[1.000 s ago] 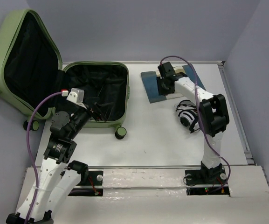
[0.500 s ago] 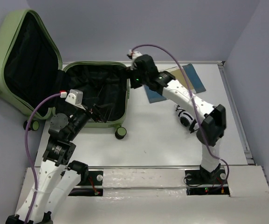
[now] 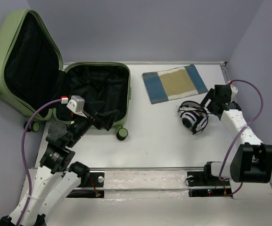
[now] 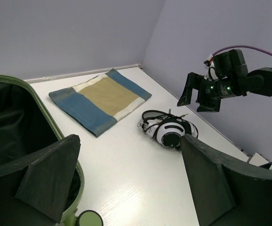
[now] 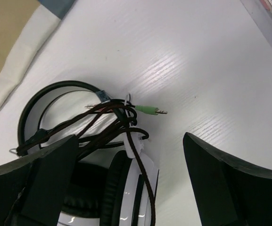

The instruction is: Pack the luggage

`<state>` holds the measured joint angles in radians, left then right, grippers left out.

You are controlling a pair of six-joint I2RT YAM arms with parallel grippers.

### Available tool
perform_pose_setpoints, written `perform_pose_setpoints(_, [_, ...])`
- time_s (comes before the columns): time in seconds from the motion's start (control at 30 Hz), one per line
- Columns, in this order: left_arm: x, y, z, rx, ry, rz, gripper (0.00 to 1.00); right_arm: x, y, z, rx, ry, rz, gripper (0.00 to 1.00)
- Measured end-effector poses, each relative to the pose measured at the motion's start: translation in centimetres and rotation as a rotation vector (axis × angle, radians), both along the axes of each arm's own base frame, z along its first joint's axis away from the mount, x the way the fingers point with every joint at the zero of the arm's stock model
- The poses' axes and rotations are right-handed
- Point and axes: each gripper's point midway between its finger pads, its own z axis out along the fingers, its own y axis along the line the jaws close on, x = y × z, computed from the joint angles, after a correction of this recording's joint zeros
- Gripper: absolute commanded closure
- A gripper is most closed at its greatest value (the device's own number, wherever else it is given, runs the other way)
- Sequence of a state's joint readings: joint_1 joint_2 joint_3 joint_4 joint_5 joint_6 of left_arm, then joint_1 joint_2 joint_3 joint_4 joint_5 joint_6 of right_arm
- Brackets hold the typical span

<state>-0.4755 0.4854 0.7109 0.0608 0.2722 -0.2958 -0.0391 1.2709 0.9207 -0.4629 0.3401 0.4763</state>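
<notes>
My small pale olive-green hard-shell suitcase lies open at the upper left of the top view, lid tipped back. It looks stiff, smooth and big, so I think the thin rim is the best hold. My left jaws are wide apart beside it. My right jaws are wide apart above the black-and-white headphones on the white table.

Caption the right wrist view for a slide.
Open right gripper poised above black-and-white over-ear headphones with a bundled dark cable, lying on the white table.
</notes>
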Motion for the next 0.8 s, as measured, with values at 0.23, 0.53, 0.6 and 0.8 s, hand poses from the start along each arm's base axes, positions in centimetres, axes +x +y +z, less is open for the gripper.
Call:
perform_pose_setpoints(0.23, [-0.7, -0.6, 0.2, -0.004, -0.004, -0.027, 0.01, 0.6, -0.9, -5.0, 0.052, 0.134, 0.001, 0.0])
perform_pose_setpoints(0.53, [-0.8, -0.4, 0.3, -0.005, -0.009, -0.023, 0.01, 1.5, 1.6, -9.8, 0.176, 0.228, 0.095, 0.5])
perform_pose_setpoints(0.6, [-0.7, -0.4, 0.3, -0.005, -0.009, -0.022, 0.01, 1.9, 2.1, -10.3, 0.2, 0.224, 0.115, 0.82])
perform_pose_setpoints(0.8, [-0.7, -0.4, 0.2, -0.003, -0.007, -0.021, 0.01, 1.7, 2.0, -8.7, 0.19, 0.181, 0.111, 0.93])
